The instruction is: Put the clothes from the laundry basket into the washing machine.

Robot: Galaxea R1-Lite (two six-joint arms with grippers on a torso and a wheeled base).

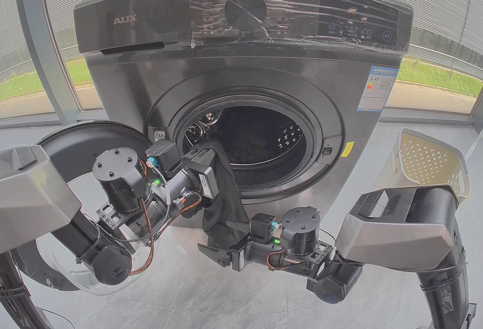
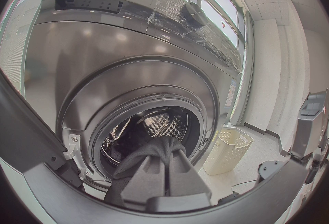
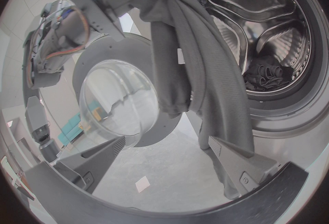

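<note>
A dark garment [image 1: 225,197] is held clenched in the fingers of the left gripper [image 2: 167,161] at the lower left edge of the washing machine [image 1: 241,73] opening. Its top is gathered at the lip of the drum [image 3: 260,12], and the rest is left hanging down the front of the machine toward the floor [image 1: 176,295]. The right gripper [image 3: 168,159] is placed lower down, by the hanging end, with its fingers spread apart and nothing grasped (the cloth hangs just beside one finger). Other dark clothes [image 3: 265,75] are piled inside the drum. The round door [image 1: 75,144] is swung open on the left. The cream laundry basket [image 1: 432,159] is set on the floor to the right of the machine, well apart from both grippers.
</note>
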